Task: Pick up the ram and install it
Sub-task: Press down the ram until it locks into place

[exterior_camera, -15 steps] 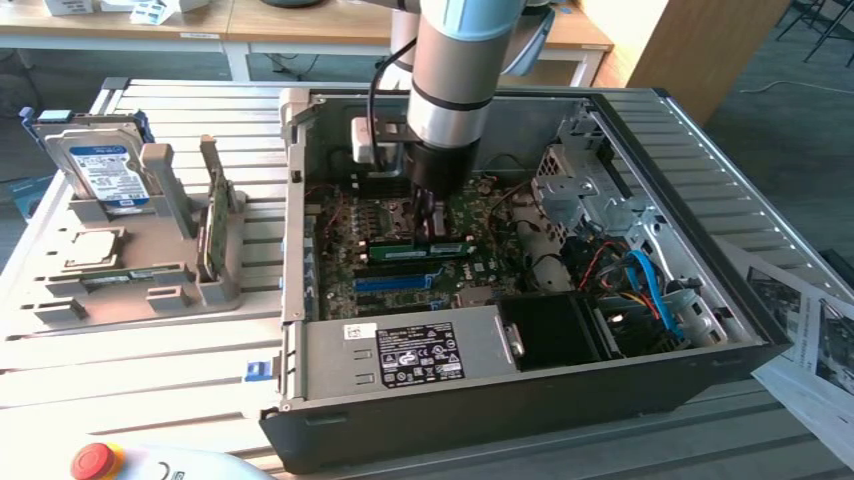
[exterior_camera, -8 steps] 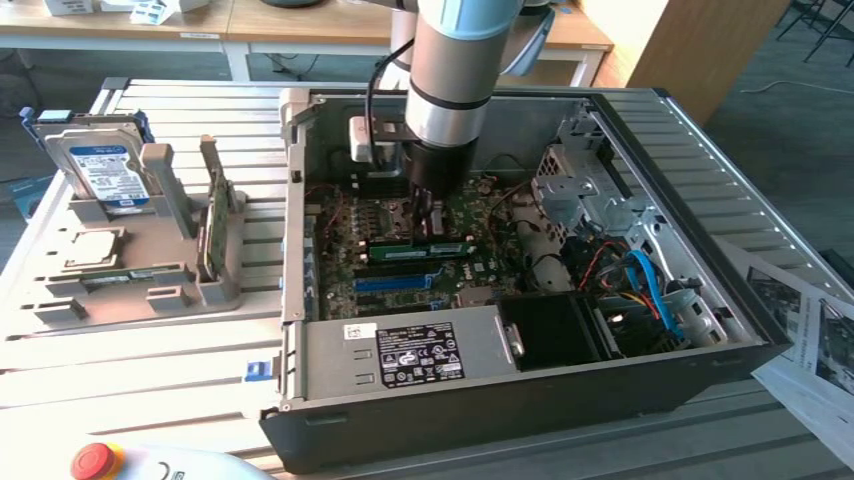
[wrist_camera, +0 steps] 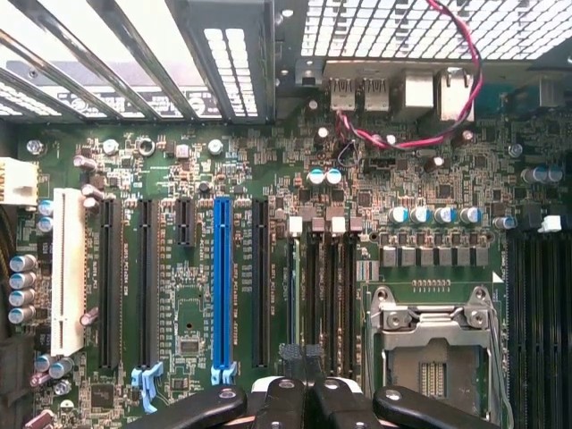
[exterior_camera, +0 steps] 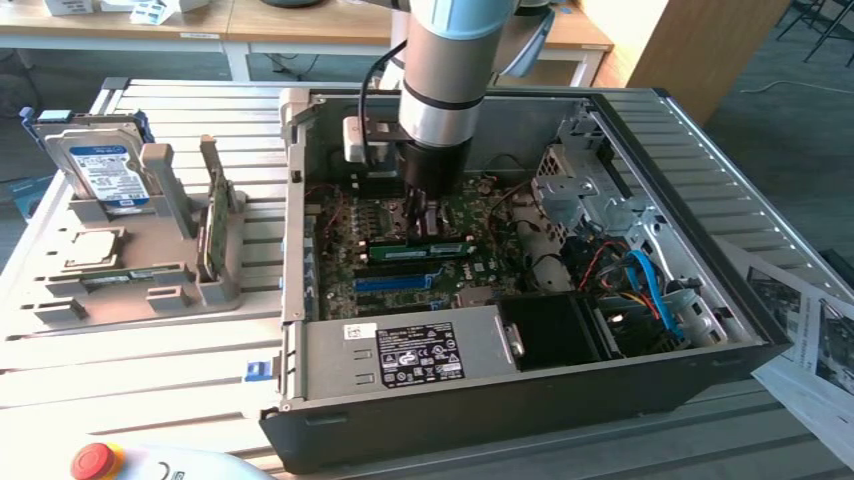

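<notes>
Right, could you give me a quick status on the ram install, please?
Jaws shut, down inside the case. Ram on the board, directly under them; seating unclear. No obstruction seen.

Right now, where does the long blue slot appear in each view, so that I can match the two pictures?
Exterior view: the blue slot lies on the motherboard inside the case, just in front of the gripper.
Wrist view: the blue slot runs between black slots, one end near the gripper.
Shared landmark: the gripper.
</notes>
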{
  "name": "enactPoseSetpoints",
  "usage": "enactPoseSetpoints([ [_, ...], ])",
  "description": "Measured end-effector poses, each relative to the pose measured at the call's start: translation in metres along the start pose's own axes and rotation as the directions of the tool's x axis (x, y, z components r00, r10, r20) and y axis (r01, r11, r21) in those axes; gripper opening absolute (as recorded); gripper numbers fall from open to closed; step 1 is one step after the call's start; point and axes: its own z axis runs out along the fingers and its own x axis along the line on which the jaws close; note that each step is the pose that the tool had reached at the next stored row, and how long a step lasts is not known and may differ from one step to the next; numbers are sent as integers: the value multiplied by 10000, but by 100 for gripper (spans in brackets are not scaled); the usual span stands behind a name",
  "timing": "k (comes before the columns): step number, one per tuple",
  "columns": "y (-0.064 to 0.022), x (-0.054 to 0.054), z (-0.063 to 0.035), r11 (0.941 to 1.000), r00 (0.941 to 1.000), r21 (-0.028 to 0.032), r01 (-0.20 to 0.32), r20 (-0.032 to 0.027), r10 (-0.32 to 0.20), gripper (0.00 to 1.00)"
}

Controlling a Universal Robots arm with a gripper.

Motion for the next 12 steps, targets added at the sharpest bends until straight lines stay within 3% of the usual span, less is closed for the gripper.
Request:
enactPoseSetpoints([
  [12,11,1,29,10000,10000,3,0,-1,0,11],
])
